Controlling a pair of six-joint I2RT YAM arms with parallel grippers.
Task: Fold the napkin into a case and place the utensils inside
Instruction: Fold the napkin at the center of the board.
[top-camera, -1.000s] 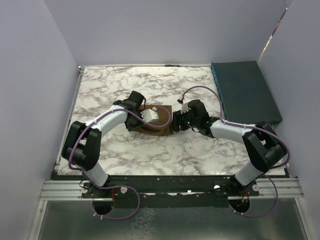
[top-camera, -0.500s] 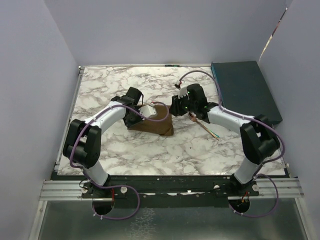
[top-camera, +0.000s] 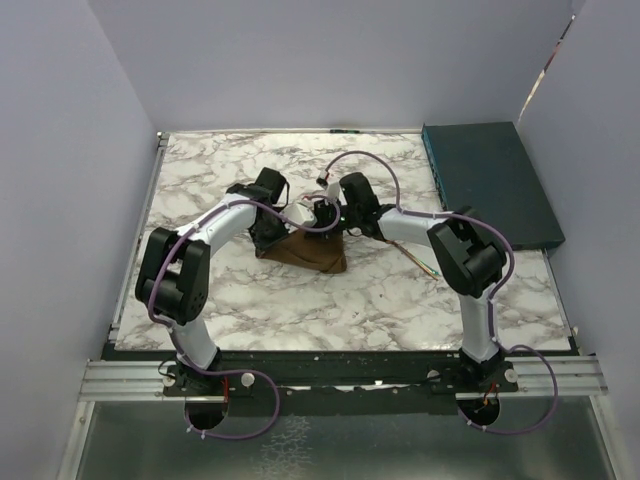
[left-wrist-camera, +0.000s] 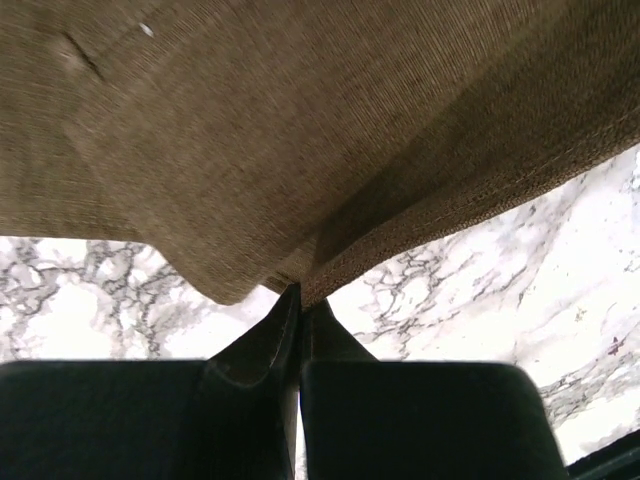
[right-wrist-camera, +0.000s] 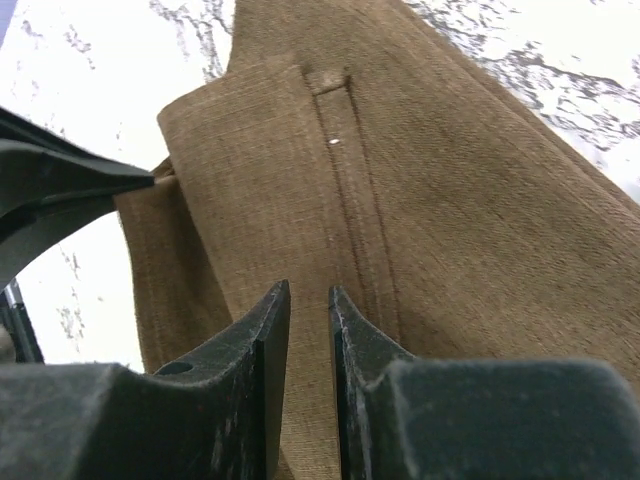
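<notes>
Marble-patterned table (top-camera: 250, 300) between lavender walls (top-camera: 60, 150) bears brown napkin (top-camera: 308, 255).

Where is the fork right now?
In the top view, the fork lies flat on the marble table, just right of the brown napkin.

Napkin (left-wrist-camera: 300, 130) cut off, L wrist view

Brown woven cloth napkin (right-wrist-camera: 450, 200): no lettering that I can read.
White marbled tabletop (top-camera: 250, 300): veining only, nothing I can read.
Dark teal flat box (top-camera: 490, 185): no legible label.
</notes>
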